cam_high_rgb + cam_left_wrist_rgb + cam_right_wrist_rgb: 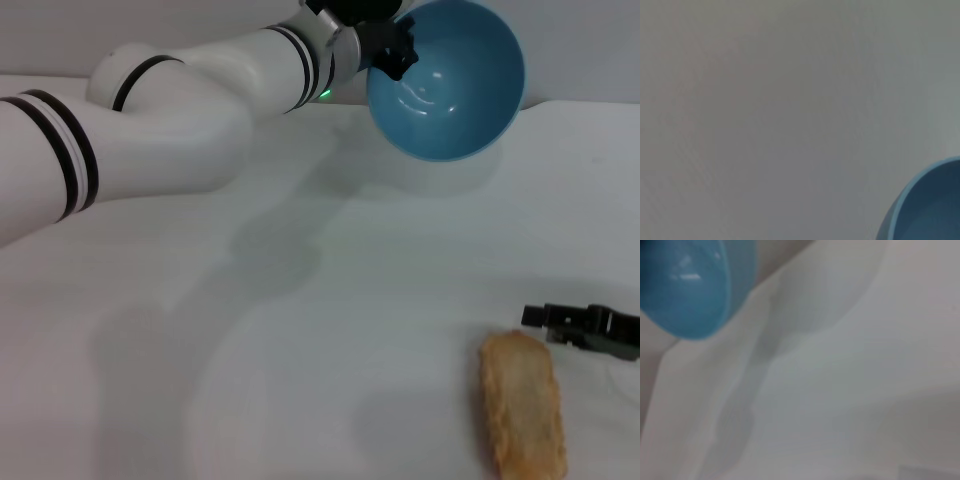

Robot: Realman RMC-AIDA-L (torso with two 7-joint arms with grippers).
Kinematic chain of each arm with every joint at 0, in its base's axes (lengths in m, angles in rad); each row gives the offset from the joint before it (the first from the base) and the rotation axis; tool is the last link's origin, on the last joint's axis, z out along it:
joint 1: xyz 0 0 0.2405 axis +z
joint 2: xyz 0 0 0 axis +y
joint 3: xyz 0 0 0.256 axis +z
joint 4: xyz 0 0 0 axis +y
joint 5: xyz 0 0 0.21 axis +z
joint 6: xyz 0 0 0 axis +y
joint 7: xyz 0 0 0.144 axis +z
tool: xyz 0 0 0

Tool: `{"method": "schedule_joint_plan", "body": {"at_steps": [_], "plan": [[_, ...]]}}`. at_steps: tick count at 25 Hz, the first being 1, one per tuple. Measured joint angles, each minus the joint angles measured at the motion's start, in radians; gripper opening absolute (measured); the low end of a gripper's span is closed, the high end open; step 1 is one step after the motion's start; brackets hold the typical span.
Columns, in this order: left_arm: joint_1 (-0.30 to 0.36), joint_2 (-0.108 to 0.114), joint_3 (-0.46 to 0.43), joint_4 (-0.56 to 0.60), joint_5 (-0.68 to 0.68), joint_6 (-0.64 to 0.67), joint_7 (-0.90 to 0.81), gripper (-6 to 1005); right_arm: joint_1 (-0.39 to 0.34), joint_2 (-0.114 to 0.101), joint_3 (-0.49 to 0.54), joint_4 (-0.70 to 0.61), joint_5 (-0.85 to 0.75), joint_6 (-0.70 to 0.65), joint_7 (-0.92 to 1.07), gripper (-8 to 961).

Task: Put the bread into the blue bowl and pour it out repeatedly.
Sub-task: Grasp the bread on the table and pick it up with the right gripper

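Note:
The blue bowl (450, 85) is held in the air at the back of the table, tipped on its side so its empty inside faces me. My left gripper (393, 52) is shut on its rim, on the bowl's left side. The left wrist view catches only a piece of the blue bowl (930, 210), while the right wrist view has the blue bowl (685, 290) farther off. The bread (522, 415) is held up above the white table at the front right, golden-tan side up. My right gripper (552, 322) is up above the table, holding the bread by its far end.
The white table (300, 350) stretches across the whole scene. My left arm (160, 130) reaches over its left and middle part. A pale wall (580, 40) runs behind the table's back edge.

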State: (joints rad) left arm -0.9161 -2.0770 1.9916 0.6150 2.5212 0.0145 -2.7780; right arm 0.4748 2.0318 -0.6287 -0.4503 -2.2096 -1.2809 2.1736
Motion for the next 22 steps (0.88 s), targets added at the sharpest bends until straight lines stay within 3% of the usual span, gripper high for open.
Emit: {"method": "schedule_joint_plan", "body": {"at_steps": [10,15,22], "plan": [[-0.003,0.000,-0.001,-0.002,-0.012,-0.004,0.000,-1,0.011,0.011,0.005,-0.004,-0.064,0.012,0.022,676],[-0.002,0.000,-0.001,-0.002,-0.015,-0.011,0.000,-1,0.037,0.031,-0.015,0.017,-0.068,0.022,0.017,676],[0.001,0.000,0.005,-0.004,-0.036,-0.019,0.000,0,0.058,0.025,-0.036,0.049,-0.091,0.026,0.039,676]]}}
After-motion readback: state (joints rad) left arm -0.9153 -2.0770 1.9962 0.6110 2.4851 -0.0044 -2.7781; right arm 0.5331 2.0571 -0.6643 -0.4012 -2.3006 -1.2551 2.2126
